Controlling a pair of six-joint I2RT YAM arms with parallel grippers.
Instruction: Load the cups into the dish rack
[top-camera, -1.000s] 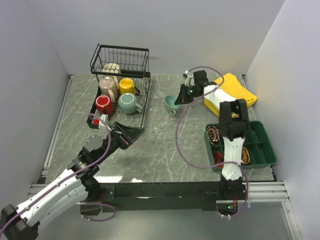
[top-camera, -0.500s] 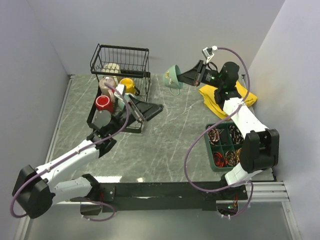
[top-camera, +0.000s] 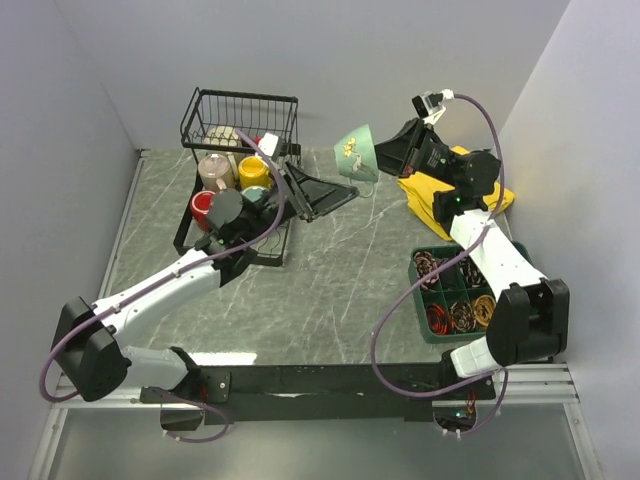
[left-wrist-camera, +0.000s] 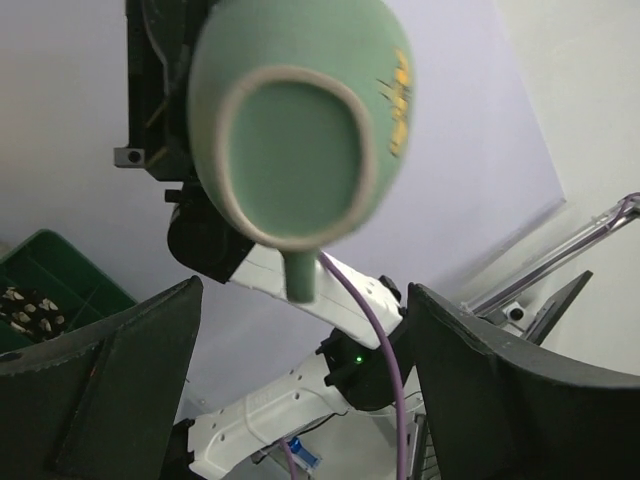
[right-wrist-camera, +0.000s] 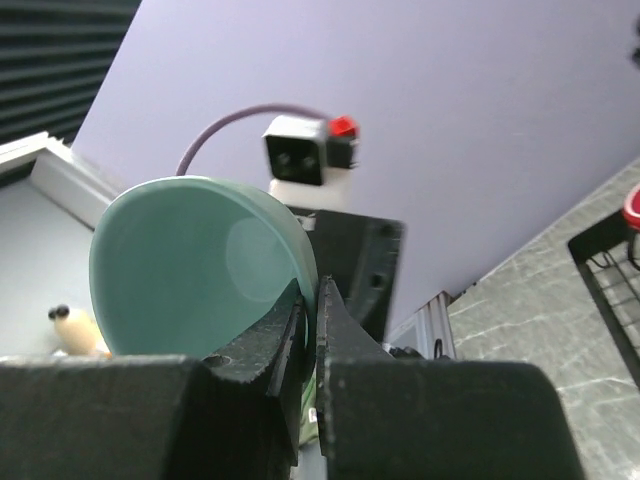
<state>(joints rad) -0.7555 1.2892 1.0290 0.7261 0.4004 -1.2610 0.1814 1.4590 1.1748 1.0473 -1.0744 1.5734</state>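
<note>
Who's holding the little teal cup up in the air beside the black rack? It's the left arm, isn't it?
No, it's the right arm. The right wrist view shows the right fingers pinching the rim of the teal cup. The cup is indeed up in the air beside the black rack. The left fingers are open near it and hold nothing.

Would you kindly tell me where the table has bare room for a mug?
Bare marble lies between the dish rack and the green tray, and in front of the rack. The rack's base is crowded with mugs; the yellow cloth fills the far right.
</note>
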